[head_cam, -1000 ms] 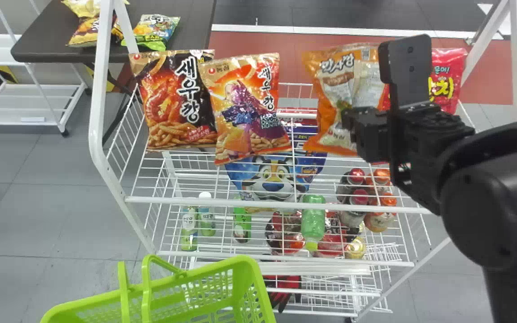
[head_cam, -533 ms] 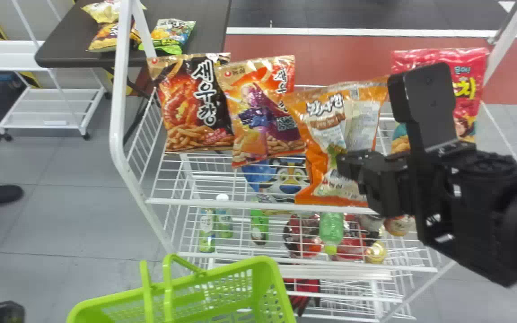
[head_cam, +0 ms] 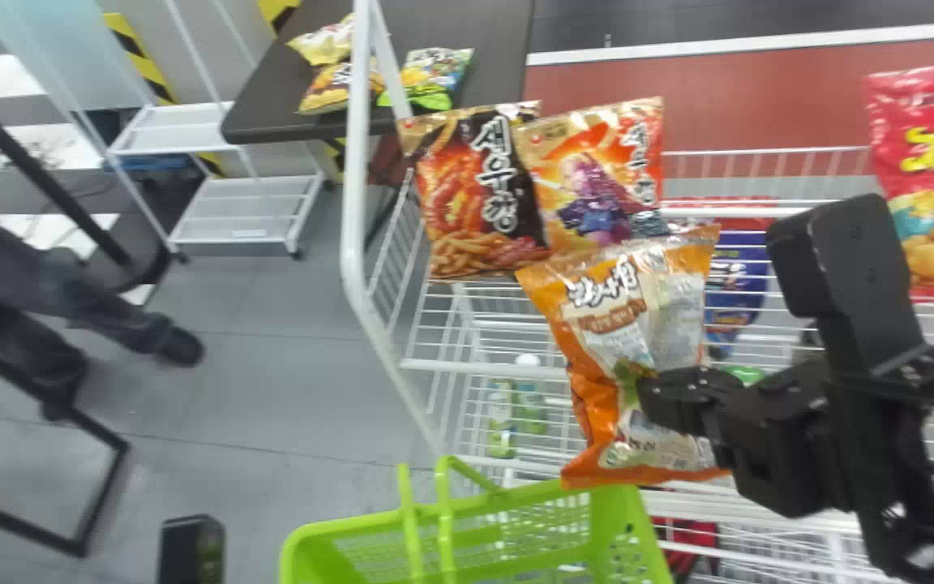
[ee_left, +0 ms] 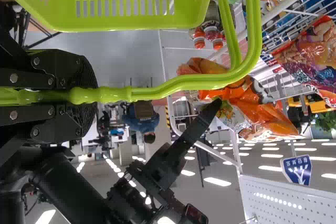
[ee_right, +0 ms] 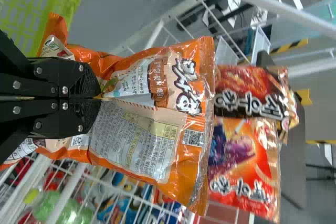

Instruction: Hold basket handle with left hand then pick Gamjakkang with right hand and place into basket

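In the head view, my right gripper (head_cam: 645, 389) is shut on the orange Gamjakkang bag (head_cam: 597, 365), which hangs upright above the far right rim of the green basket (head_cam: 516, 511). The right wrist view shows the gripper (ee_right: 100, 98) pinching the middle of the bag (ee_right: 152, 93), its film creased around the fingers. My left gripper (head_cam: 191, 543) is outside the head view. In the left wrist view, that gripper (ee_left: 94, 95) is closed around the green handle (ee_left: 184, 82), with the basket (ee_left: 126, 1) hanging from it.
Behind the basket stands a white wire rack (head_cam: 475, 371). Two other snack bags, a dark one (head_cam: 479, 195) and an orange one (head_cam: 597, 178), stand on it. A red bag (head_cam: 933, 178) is farther right. A dark table (head_cam: 467, 24) lies beyond, and a person's legs are at the left.
The right gripper has drawn the orange bag down off the rack's top, toward the basket. The head view has swung left, so the rack and basket appear farther right.
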You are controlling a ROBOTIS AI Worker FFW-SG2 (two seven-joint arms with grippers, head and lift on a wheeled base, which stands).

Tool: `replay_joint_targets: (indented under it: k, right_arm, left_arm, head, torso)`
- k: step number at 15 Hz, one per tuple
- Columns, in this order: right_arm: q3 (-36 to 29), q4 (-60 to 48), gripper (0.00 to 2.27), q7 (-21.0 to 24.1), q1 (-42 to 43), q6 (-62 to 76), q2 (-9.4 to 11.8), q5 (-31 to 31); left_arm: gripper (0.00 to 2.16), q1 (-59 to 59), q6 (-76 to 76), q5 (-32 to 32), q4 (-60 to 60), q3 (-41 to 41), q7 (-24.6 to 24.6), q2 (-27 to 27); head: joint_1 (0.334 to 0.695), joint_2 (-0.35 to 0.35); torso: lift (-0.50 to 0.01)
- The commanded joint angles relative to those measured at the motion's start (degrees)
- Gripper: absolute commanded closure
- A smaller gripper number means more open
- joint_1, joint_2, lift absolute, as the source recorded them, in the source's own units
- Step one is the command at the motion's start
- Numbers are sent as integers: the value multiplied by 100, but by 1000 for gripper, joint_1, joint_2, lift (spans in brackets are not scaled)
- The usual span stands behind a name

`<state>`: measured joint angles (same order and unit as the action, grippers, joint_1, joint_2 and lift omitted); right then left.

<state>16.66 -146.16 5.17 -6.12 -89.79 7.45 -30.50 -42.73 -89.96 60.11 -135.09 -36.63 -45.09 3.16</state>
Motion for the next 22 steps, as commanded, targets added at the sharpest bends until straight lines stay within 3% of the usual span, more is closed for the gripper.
replay_joint_targets:
  k: [1, 6, 7, 8, 9, 10, 13, 15, 17, 20, 22]
  right_arm:
    - [346, 35, 2246, 1, -47, -29, -24, -140]
    - [1295, 668, 2236, -25, -161, -29, -24, 203]
    - [1375, 765, 2128, -25, -196, -29, -16, 220]
    - [1471, 870, 1784, -34, -205, -29, -16, 282]
    - [1568, 976, 829, -104, -205, -29, -7, 422]
    - [1603, 1046, 16, -113, -214, -29, 11, 484]
    - [1480, 1011, 53, -254, -346, -29, 64, 589]
    - [1155, 835, 60, -667, -522, -29, 107, 633]
    - [1005, 615, 66, -843, -733, 158, 222, 1099]
    - [979, 580, 80, -799, -1137, 1916, 521, 2259]
    - [707, 773, 87, -746, -1436, 3164, 617, 2523]
  left_arm:
    - [2148, 1, -7, 36, 0, -2, 0, 0]
    - [2148, 1, -7, 98, -18, -11, -35, 0]
    - [2148, 1, -7, 98, -18, -19, -53, 0]
    - [2148, 1, -7, 98, -9, -37, -88, 0]
    - [2148, 1, -7, 106, 0, -46, -97, 0]
    - [2148, 1, -7, 98, -9, -46, -88, 0]
    - [2148, 1, -7, 98, 17, -46, -97, 0]
    - [2148, 1, -7, 98, 44, -46, -97, 0]
    - [2148, 1, -7, 106, 61, -46, -114, 0]
    - [2148, 10, -7, 98, 123, -46, -123, 0]
    - [2148, 19, -7, 98, 158, -37, -123, 0]
  head:
    - [695, 328]
    - [695, 350]
    - [695, 350]
    - [695, 350]
    - [695, 350]
    - [695, 350]
    - [695, 350]
    - [695, 350]
    - [695, 350]
    - [695, 350]
    - [695, 350]
  torso:
    - [-18]
    - [-18]
    - [-18]
    - [-18]
    - [-18]
    - [-18]
    - [-18]
    - [-18]
    - [-18]
    - [-18]
    - [-18]
